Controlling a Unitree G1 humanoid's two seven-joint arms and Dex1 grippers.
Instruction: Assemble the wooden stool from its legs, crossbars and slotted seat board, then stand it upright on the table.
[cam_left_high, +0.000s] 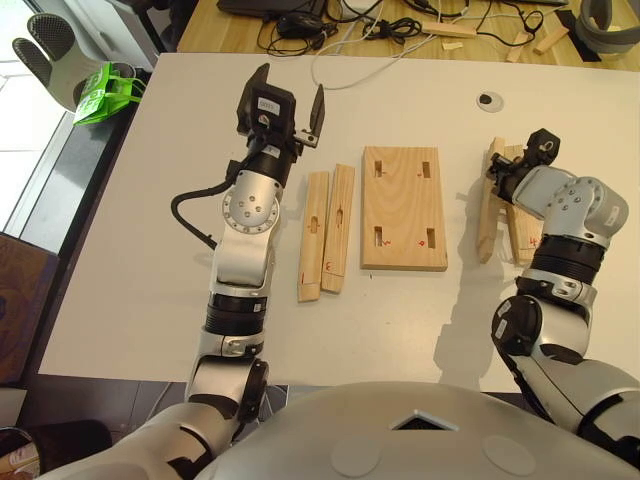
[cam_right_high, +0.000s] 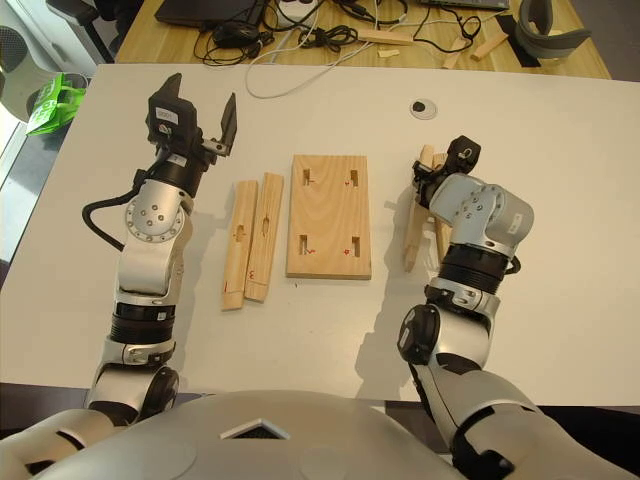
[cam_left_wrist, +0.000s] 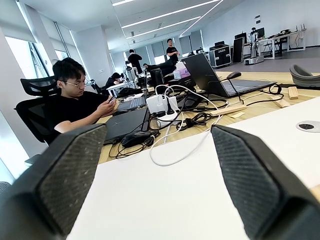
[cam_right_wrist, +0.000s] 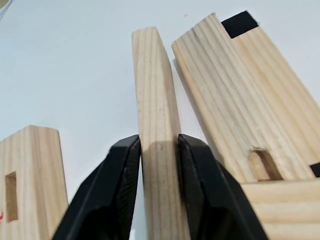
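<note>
On the white table (cam_left_high: 120, 220) the seat board (cam_left_high: 403, 208) lies mid-surface. The right gripper (cam_right_wrist: 159, 144) clamps a wooden piece (cam_right_wrist: 154, 90) (near the right edge), and the left gripper (cam_left_high: 290, 88) gapes empty.

wooden pieces (cam_left_high: 516, 240): partly behind right arm (cam_left_high: 575, 205) | wooden stick (cam_right_wrist: 157, 125): lower end cut off

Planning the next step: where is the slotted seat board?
The slotted seat board lies flat mid-table in the eye views, between two wooden pieces on its left and the right gripper on its right.
</note>
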